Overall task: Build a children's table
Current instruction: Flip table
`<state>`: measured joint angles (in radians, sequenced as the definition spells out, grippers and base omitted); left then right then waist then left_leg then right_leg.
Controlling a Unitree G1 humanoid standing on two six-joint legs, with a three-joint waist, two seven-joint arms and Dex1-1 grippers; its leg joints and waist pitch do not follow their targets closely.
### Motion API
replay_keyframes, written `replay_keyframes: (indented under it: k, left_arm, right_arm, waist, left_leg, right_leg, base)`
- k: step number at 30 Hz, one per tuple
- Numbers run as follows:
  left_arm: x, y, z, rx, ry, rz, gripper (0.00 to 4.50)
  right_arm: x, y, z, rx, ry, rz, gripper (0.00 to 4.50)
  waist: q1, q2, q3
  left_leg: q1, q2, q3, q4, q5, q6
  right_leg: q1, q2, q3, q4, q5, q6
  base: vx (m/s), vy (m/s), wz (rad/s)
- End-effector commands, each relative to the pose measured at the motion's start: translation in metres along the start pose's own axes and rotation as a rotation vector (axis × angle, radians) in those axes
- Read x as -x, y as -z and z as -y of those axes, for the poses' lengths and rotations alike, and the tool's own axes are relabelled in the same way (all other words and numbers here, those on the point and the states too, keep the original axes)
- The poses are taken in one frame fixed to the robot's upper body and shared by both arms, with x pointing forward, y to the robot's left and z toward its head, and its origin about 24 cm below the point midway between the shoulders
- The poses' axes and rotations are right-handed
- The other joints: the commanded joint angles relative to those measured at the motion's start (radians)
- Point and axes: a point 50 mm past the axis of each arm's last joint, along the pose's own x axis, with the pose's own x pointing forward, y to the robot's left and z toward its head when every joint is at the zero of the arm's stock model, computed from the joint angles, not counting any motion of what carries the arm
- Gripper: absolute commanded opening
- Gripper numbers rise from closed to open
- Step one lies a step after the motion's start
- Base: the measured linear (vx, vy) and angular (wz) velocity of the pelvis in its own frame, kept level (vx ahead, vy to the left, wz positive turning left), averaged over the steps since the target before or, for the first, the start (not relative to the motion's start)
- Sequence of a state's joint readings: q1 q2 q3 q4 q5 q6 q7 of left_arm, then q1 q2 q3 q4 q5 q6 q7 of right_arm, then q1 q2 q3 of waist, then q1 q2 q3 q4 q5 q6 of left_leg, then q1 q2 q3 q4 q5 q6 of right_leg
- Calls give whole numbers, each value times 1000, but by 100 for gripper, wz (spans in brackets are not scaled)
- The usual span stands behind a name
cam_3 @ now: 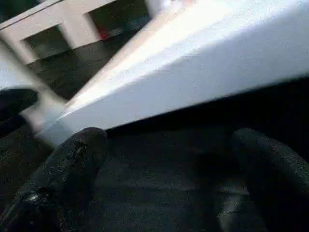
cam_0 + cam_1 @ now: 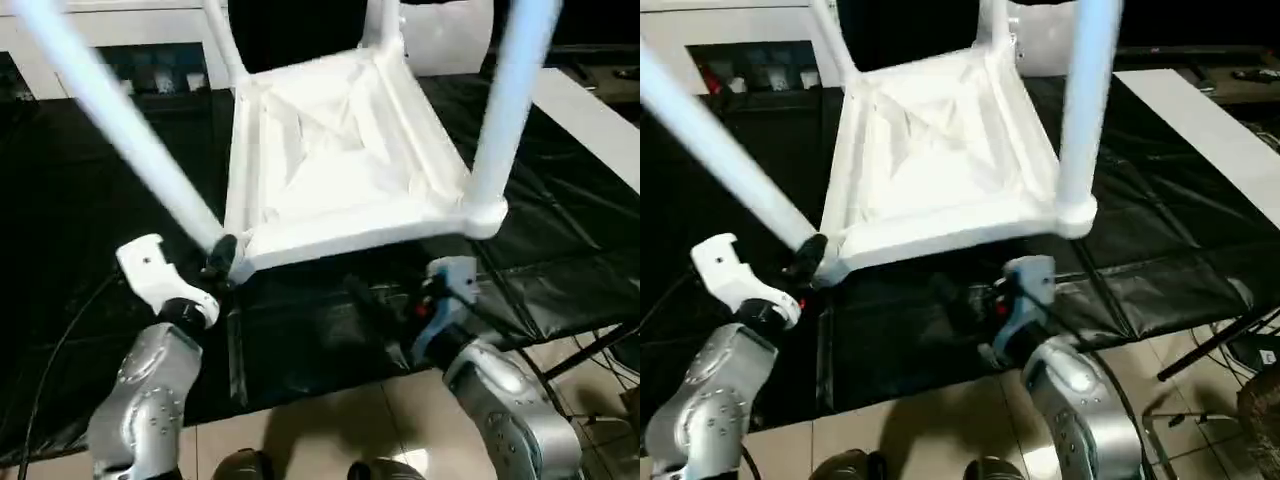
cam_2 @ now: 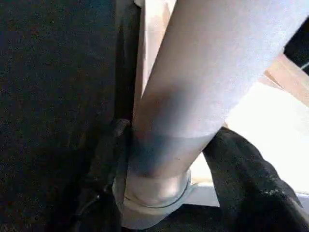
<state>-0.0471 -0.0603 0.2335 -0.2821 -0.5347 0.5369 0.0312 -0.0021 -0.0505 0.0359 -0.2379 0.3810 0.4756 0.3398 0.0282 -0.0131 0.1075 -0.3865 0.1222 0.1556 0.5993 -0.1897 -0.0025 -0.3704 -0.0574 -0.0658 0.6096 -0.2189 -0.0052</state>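
- Children's table (image 2: 330,160) lies upside down on the black sheet (image 2: 90,200) in front of me, underside up, all four legs sticking up out of the corner sockets.
- Near-left leg (image 2: 120,130) leans out toward my left; near-right leg (image 2: 505,110) stands about upright in its socket (image 2: 483,215).
- My left gripper (image 2: 220,255) is at the near-left corner, black fingers clamped around the base of that leg right where it meets the socket; left wrist view has the leg (image 3: 212,82) running between my fingers (image 3: 104,159).
- My right gripper (image 1: 169,179) sits low, just in front of the table's near rim (image 1: 193,72), fingers spread apart, nothing between them, not touching the rim.
- Tiled floor (image 2: 330,420) under the near edge of the sheet, my silver forearms above it.
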Motion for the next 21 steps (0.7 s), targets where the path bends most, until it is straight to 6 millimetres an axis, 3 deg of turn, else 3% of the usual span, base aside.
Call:
replay_keyframes:
  k: [1,4,9,14,16,20,21]
  left_arm:
    - [-1,49,31,380,-27,-151,212]
    - [-2,50,35,448,-19,-165,212]
    - [-3,49,40,475,10,-187,212]
    - [-2,49,42,484,18,-202,212]
    - [-2,49,42,485,19,-207,212]
    - [-3,49,44,480,34,-224,212]
    - [-3,49,46,485,39,-228,212]
  right_arm:
    - [-5,-4,4,-56,20,40,450]
    - [-16,-4,2,-105,-1,76,450]
    - [-38,-8,-8,-167,-56,133,450]
    - [-60,-10,-16,-209,-104,165,450]
    - [-65,-11,-19,-220,-115,180,450]
    - [-86,-17,-25,-260,-101,218,450]
    - [-95,-20,-28,-292,-91,231,450]
  waist:
    - [-4,-6,-33]
    - [-2,-8,-36]
    - [-3,-4,-38]
    - [4,2,-43]
    - [1,1,-42]
    - [-1,0,-39]
    - [2,0,-44]
  left_leg:
    - [13,104,-56,-91,-365,-28]
    - [10,104,-53,-93,-340,-24]
    - [10,105,-50,-95,-338,-24]
    - [12,112,-44,-100,-292,-32]
    - [7,109,-44,-101,-296,-31]
    - [9,108,-40,-98,-312,-28]
    - [9,109,-39,-97,-295,-27]
  right_leg:
    - [3,-117,76,-109,-469,-115]
    - [5,-114,77,-111,-465,-104]
    - [1,-112,78,-108,-446,-123]
    - [6,-105,77,-93,-299,-138]
    - [11,-107,76,-93,-300,-146]
    - [4,-114,80,-97,-367,-153]
    - [6,-113,80,-95,-357,-152]
  base:
    - [0,0,0]
    - [0,0,0]
    - [0,0,0]
    - [0,0,0]
    - [0,0,0]
    - [0,0,0]
    - [0,0,0]
